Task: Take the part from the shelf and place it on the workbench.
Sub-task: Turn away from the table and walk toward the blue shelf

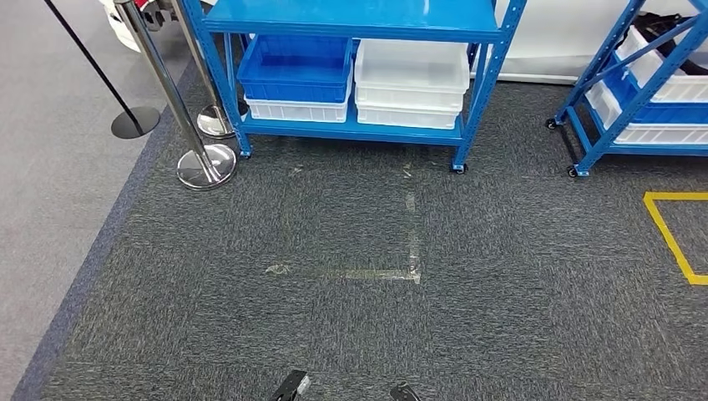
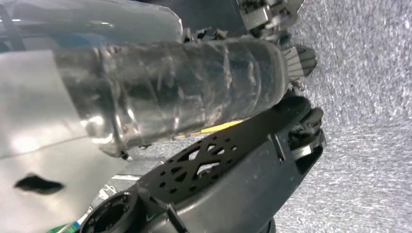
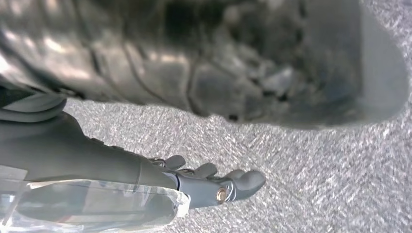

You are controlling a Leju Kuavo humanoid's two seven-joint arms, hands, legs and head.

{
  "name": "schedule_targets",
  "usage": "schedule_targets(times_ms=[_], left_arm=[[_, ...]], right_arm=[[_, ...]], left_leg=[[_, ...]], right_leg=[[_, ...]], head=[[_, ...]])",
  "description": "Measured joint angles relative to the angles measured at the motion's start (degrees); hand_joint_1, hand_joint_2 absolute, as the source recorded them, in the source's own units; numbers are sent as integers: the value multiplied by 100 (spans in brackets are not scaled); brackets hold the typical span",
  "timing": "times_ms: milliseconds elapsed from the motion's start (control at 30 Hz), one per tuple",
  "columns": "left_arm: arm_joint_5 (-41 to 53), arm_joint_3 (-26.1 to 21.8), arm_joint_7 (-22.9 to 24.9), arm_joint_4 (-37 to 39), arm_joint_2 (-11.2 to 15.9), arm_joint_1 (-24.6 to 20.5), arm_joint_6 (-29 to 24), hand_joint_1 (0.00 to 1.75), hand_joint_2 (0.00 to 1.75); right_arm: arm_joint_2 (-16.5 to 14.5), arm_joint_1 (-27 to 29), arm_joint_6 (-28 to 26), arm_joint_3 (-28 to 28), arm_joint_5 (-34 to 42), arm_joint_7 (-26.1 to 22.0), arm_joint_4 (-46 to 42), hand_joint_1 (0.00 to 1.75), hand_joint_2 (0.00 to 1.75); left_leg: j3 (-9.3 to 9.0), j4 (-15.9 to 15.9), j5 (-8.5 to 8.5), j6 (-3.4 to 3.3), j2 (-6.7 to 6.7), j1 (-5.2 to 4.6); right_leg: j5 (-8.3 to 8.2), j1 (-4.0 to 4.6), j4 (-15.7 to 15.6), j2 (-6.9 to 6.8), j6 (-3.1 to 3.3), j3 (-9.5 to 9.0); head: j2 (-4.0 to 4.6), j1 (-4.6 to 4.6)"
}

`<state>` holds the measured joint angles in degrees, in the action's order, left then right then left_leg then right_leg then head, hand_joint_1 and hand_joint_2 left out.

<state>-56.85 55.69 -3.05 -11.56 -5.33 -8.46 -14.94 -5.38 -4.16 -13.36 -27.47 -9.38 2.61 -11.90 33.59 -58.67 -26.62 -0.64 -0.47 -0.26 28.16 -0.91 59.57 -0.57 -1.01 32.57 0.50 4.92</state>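
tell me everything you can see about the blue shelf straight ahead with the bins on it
The blue shelf is a painted metal rack with slotted uprights and flat decks, standing on dark carpet on small black casters. Its lowest deck carries four plastic bins in two stacks: a blue bin on a white bin at left, and two white bins stacked at right. What the bins hold cannot be seen. A chrome post stands by its left corner.

Bins (image 1: 351, 79) on shelf (image 1: 351, 125) ahead, posts (image 1: 204, 163) to its left, second shelf (image 1: 643, 100) at right
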Motion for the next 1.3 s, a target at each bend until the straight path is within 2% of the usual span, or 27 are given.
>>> schedule_targets(times_ms=[67,100,167,200,233,267,333,400,433,533,567,633,700,733,767,800,833,867,900,933,1067,1100,1133,1233,1300], left_arm=[[0,0,-1,0,-1,5,-1,0,0],[0,0,-1,0,-2,3,-1,0,0],[0,1,-1,0,-4,2,-1,0,0],[0,2,-1,0,-4,4,-1,0,0],[0,2,-1,0,-4,6,-1,0,0],[0,2,-1,0,-4,7,-1,0,0],[0,2,-1,0,-8,7,-1,0,0],[0,1,-1,0,-10,4,-1,0,0],[0,1,-1,0,-10,3,-1,0,0],[0,0,-4,0,-10,-3,-1,0,0],[0,1,-5,0,-9,-7,-1,0,0],[1,2,-10,0,-9,-11,-1,0,0],[1,2,-21,0,-9,-17,-1,0,0],[1,2,-24,0,-9,-23,-1,0,0],[0,2,-26,0,-9,-28,-1,0,0],[0,2,-26,0,-9,-32,-1,0,0],[0,2,-25,0,-9,-28,-1,0,0],[-1,2,-24,0,-9,-23,-1,0,0],[-1,2,-23,0,-9,-20,-1,0,0],[-2,2,-23,0,-9,-15,-1,0,0],[-2,2,-42,0,-4,12,-4,0,0],[-2,2,-44,0,-5,12,-5,0,0],[-2,3,-45,0,-8,9,-5,0,0],[-2,4,-45,0,-11,5,-5,0,0],[-2,4,-45,0,-11,6,-5,0,0]], right_arm=[[1,-4,1,0,1,3,-1,0,0],[2,-6,1,0,1,4,-2,0,0],[3,-1,1,0,8,8,-1,0,0],[3,6,1,0,12,9,-1,0,0],[3,14,0,0,16,10,0,0,0],[3,18,-1,0,17,11,1,0,0],[4,14,-1,0,17,13,1,0,0],[5,3,0,0,17,13,-1,0,0],[5,2,1,0,18,14,-1,0,0],[3,7,1,0,21,20,-1,0,0],[2,6,1,0,21,21,-1,0,0],[1,2,1,0,22,21,-2,0,0],[1,3,2,0,22,23,-1,0,0],[2,5,3,0,23,24,0,0,0],[2,6,3,0,23,25,1,0,0],[2,7,3,0,24,25,1,0,0],[1,7,3,0,24,25,0,0,0],[1,5,3,0,25,25,0,0,0],[1,2,3,0,26,26,0,0,0],[1,-1,3,0,29,26,-1,0,0],[1,6,3,0,57,27,-1,0,0],[1,-1,3,-1,60,27,-1,0,0],[2,-10,3,-3,64,27,-1,0,0],[1,-25,3,-14,72,27,-2,0,0],[1,-24,3,-15,72,27,-2,0,0]], left_leg=[[-57,92,34,-67,1,19],[-86,128,46,-98,5,28],[-105,139,37,-139,11,15],[-106,134,30,-151,9,10],[-112,129,22,-159,4,7],[-121,122,11,-161,-3,7],[-150,95,-27,-143,-17,12],[-145,39,-81,-89,-28,-8],[-135,24,-98,-62,-30,-18],[-129,-2,-132,21,-27,-17],[-94,-96,-189,57,-19,-10],[170,-643,-451,127,-4,12],[585,-1401,-722,173,2,34],[717,-1605,-733,183,3,42],[740,-1586,-627,185,5,48],[670,-1391,-449,179,6,51],[500,-992,-205,164,9,53],[325,-609,-42,144,11,40],[175,-301,48,122,12,26],[73,-78,81,90,11,8],[-70,113,0,-96,-17,1],[-134,146,-6,-134,-19,2],[-195,170,-17,-173,-18,2],[-227,170,-45,-218,-12,-10],[-229,170,-47,-220,-12,-10]], right_leg=[[95,-1,119,12,-46,42],[224,2,343,22,-57,144],[537,4,1055,36,-61,489],[622,5,1371,38,-65,661],[602,2,1514,38,-71,753],[475,-5,1438,38,-75,741],[75,-22,772,39,-74,464],[-116,-18,167,45,-55,192],[-112,-10,54,48,-39,140],[-101,-10,22,51,45,109],[-99,-19,8,49,79,89],[-82,-31,-9,37,131,46],[-53,-25,-8,22,161,18],[-36,-22,-8,19,166,1],[-17,-23,-7,22,166,-24],[3,-25,-7,29,162,-54],[30,-29,-7,38,150,-96],[59,-23,-10,46,130,-129],[84,-17,-10,50,106,-149],[102,-12,-24,50,71,-160],[74,-22,128,40,-48,-156],[146,-28,258,43,-57,-104],[282,-32,532,46,-69,40],[569,-25,1184,50,-97,413],[577,-25,1208,50,-98,428]], head=[[0,-15],[0,-26],[0,-42],[0,-42],[0,-42],[0,-41],[0,-45],[0,-54],[0,-57],[0,-58],[0,-44],[0,-16],[0,-2],[0,-2],[0,0],[0,0],[0,1],[0,1],[0,-2],[0,-8],[-1,-29],[-1,-45],[-1,-61],[0,-85],[0,-85]])
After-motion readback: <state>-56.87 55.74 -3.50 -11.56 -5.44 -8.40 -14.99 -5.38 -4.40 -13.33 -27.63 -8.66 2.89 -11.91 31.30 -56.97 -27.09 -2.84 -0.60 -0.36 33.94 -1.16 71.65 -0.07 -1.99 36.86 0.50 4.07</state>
